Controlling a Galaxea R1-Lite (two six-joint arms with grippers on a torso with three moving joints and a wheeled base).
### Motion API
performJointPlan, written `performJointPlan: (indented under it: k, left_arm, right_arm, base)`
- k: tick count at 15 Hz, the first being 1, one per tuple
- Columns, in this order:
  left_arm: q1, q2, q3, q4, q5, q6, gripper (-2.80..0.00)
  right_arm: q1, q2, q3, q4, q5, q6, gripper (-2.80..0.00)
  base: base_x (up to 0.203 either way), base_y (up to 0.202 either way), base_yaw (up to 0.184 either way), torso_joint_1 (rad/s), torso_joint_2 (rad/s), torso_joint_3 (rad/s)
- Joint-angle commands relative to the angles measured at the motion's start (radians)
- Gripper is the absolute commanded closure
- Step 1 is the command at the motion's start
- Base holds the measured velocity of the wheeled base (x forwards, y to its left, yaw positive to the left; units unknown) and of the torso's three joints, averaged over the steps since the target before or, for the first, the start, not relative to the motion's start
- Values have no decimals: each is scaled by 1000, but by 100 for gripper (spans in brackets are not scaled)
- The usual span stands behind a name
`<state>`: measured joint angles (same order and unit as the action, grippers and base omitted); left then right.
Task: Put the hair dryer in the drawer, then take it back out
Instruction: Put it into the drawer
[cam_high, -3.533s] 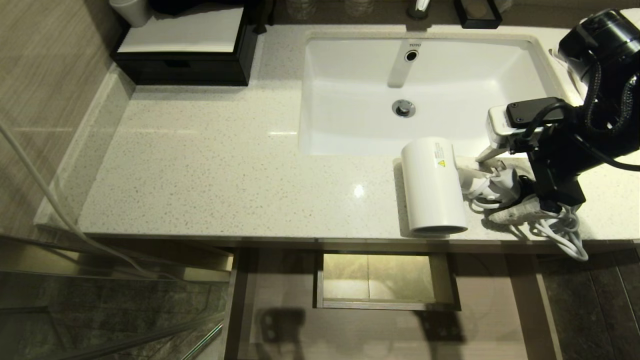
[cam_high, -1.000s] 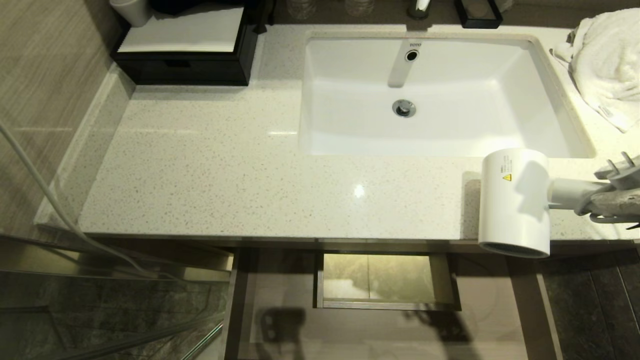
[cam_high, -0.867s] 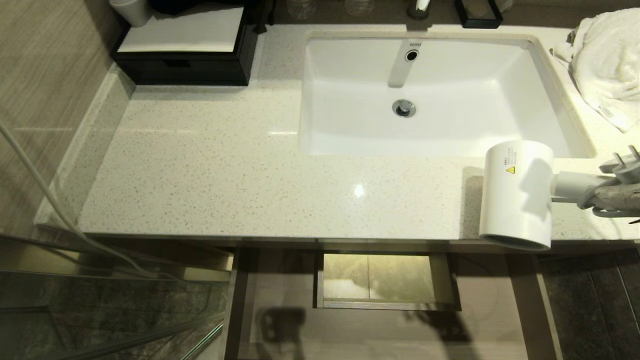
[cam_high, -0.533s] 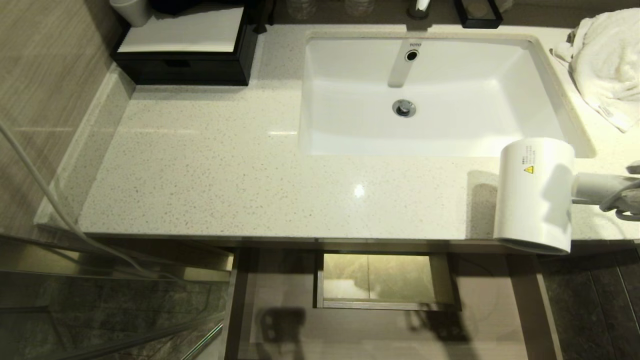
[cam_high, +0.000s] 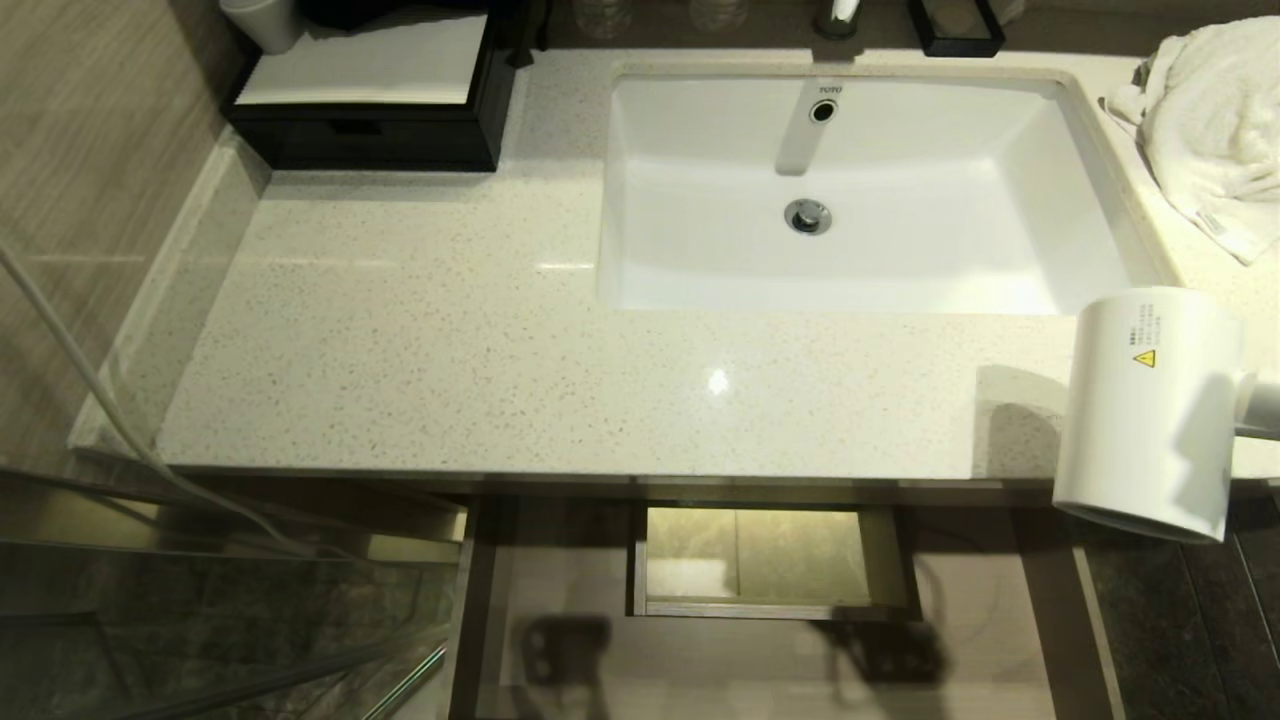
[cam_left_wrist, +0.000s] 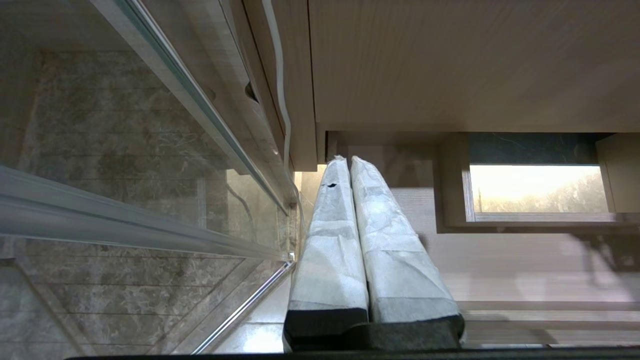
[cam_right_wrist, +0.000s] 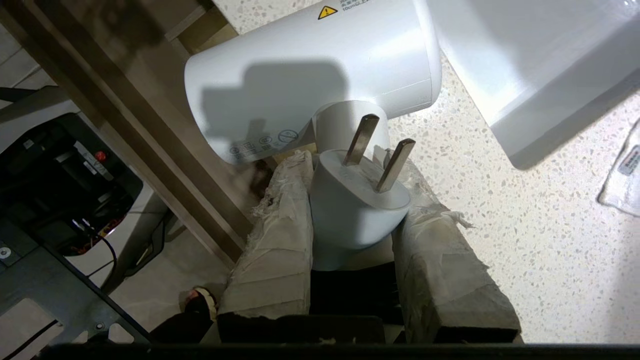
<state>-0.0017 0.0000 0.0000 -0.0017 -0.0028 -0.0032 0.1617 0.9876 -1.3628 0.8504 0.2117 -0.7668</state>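
The hair dryer (cam_high: 1145, 410) hangs at four o'clock over the counter (cam_high: 500, 350) edge, right gripper (cam_right_wrist: 350, 200) clamped on its handle and plug (cam_right_wrist: 357, 200). The open drawer (cam_high: 780, 650) lies at six o'clock; left gripper (cam_left_wrist: 350, 165) closed, empty.

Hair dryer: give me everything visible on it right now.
The hair dryer is glossy white plastic with a fat cylindrical barrel, a small yellow warning sticker and printed text. It is lifted, hanging over the front edge of the countertop at the right, open end toward the floor. The right gripper is clamped on its handle, with the white two-pin plug caught between the wrapped fingers. It is not yet in the drawer.
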Motion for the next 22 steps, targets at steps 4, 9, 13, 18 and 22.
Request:
performJointPlan:
  k: [4, 9, 13, 18, 22]
  left_arm:
    - [0, 0, 0, 0, 0, 0, 0]
    - [-1, 0, 1, 0, 0, -1, 0]
    - [-1, 0, 0, 0, 0, 0, 0]
    - [0, 0, 0, 0, 0, -1, 0]
    - [0, 0, 0, 0, 0, -1, 0]
  right_arm:
    - [-50, -49, 18, 2, 8, -3, 0]
    - [-113, -105, 47, -8, 8, -3, 0]
    - [-150, -139, 64, -11, 6, -3, 0]
    - [-156, -205, 118, -55, 6, 51, 0]
    - [-156, -238, 142, -60, 3, 110, 0]
  base:
    - [0, 0, 0, -24, 16, -13]
    - [0, 0, 0, -285, 132, -139]
    - [0, 0, 0, -317, 114, -198]
    - [0, 0, 0, -293, 49, -238]
    - [0, 0, 0, -261, 0, -266]
